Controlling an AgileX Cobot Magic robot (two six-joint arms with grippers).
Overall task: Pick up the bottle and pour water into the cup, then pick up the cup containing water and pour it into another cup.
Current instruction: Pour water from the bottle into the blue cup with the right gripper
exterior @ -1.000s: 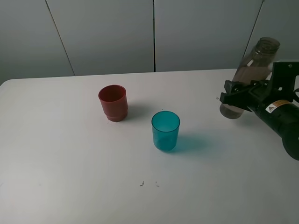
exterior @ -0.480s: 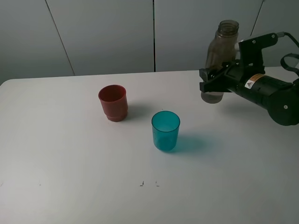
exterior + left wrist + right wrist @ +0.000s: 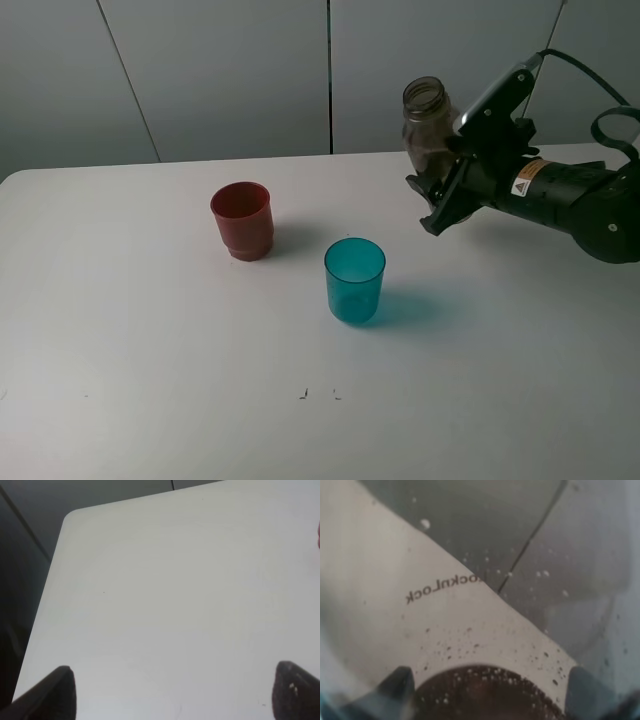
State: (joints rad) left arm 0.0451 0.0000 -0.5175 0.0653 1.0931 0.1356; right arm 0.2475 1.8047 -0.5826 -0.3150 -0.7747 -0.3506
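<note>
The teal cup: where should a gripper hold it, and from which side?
Probably its side wall near mid-height, jaws level, coming from the near side. The teal cup stands upright with straight smooth sides, mouth open; the red cup stands apart, behind-left.

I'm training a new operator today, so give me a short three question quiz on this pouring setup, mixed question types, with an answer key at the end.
1. True or false: the bottle has a cap screwed on.
2. What holds the bottle? A) the right claw B) a person's hand C) nothing, it stands free
3. Fill in: in the high view, the cup standing to the left of the teal cup is ___ in colour.
Key: 1 false, its neck is open. 2 A. 3 red; that is the red cup.
</note>
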